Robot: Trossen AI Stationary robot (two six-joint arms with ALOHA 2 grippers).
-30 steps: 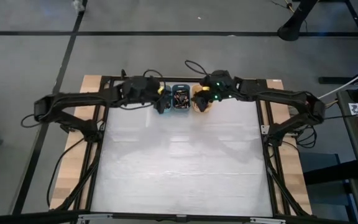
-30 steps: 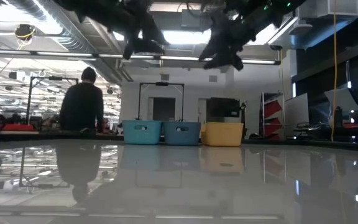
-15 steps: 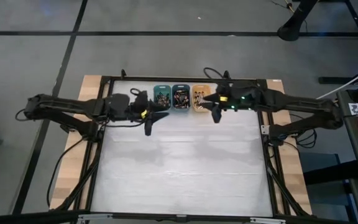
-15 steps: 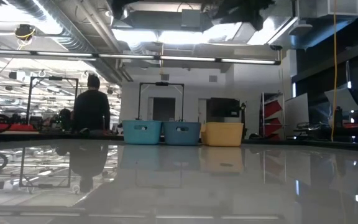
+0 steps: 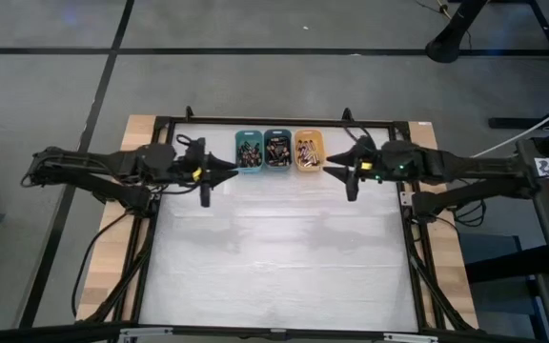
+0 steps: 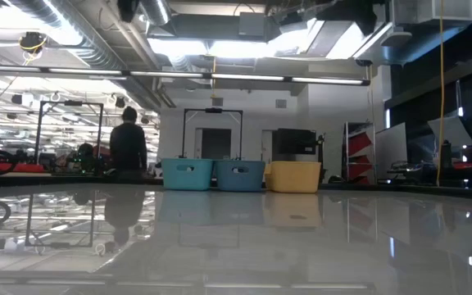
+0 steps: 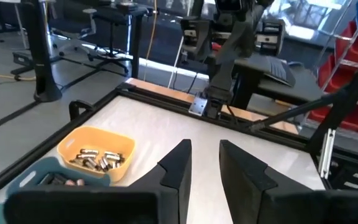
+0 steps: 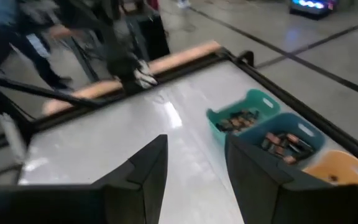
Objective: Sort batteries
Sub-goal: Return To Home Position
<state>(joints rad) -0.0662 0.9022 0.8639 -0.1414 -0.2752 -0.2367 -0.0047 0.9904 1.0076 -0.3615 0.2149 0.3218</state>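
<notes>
Three small bins stand in a row at the middle of the table's far edge: teal, blue and orange. Each holds several batteries; the orange bin's batteries and the blue bin's batteries show in the wrist views. My left gripper hovers left of the teal bin and points toward the table's right. It is open by a narrow gap with nothing in it. My right gripper hovers right of the orange bin, points left, and is open and empty.
A black frame runs round the white tabletop, with wooden strips outside it. The tabletop's middle and near part are bare. In the low view the bins stand at the far edge, and a person stands in the room behind.
Both grippers have drawn back from above the bins and risen almost out of the low view. The left has gone toward the table's left edge and the right toward its right edge. The bins have stayed in place and now show uncovered from above.
</notes>
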